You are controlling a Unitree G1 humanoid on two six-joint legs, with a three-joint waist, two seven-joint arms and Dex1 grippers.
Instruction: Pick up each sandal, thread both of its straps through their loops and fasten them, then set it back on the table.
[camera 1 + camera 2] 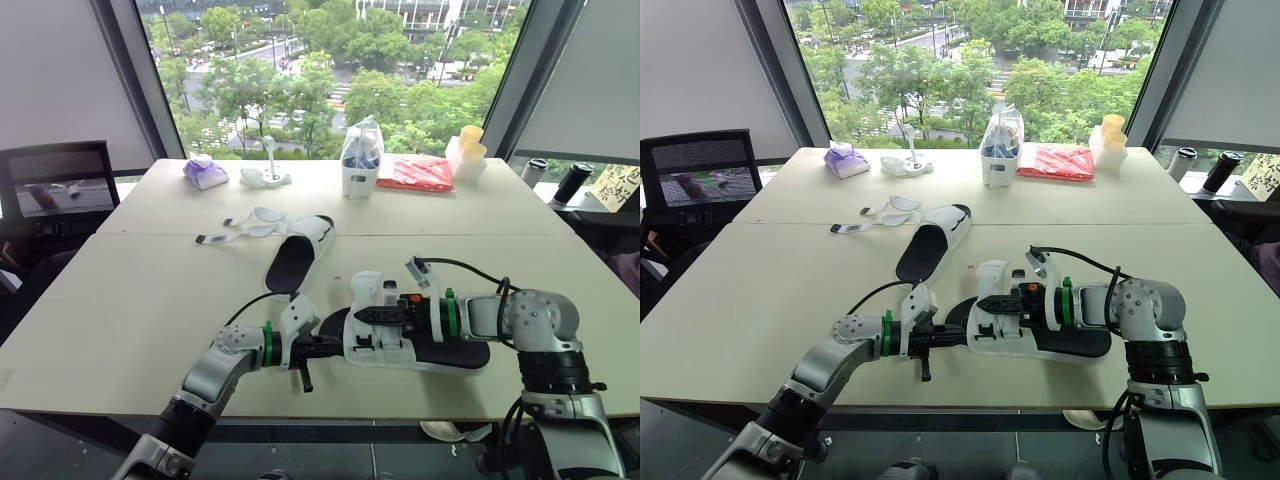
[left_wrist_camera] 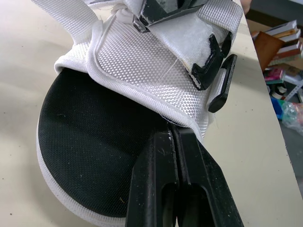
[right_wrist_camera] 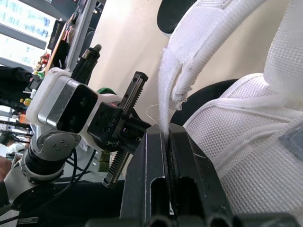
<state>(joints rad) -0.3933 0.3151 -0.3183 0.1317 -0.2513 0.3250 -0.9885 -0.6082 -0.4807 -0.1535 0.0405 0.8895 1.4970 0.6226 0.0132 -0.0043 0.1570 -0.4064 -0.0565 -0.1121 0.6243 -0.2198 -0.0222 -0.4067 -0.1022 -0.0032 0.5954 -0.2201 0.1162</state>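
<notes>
A white sandal with a black footbed (image 1: 420, 340) lies near the table's front edge, between both grippers. My left gripper (image 1: 325, 347) is shut on the edge of its white upper at the toe end (image 2: 142, 85), fingers pressed together. My right gripper (image 1: 385, 314) comes in from the right over the sandal and is shut on a white strap (image 3: 165, 90) that rises between its fingers. The second sandal (image 1: 295, 255) lies further back at the table's middle, its straps (image 1: 245, 228) spread loose to the left.
Along the far edge stand a clear bag of items (image 1: 360, 160), a red packet (image 1: 415, 172), yellow cups (image 1: 468, 150), a purple pouch (image 1: 205, 172) and a white object (image 1: 265, 178). A black chair (image 1: 60, 185) is at the left.
</notes>
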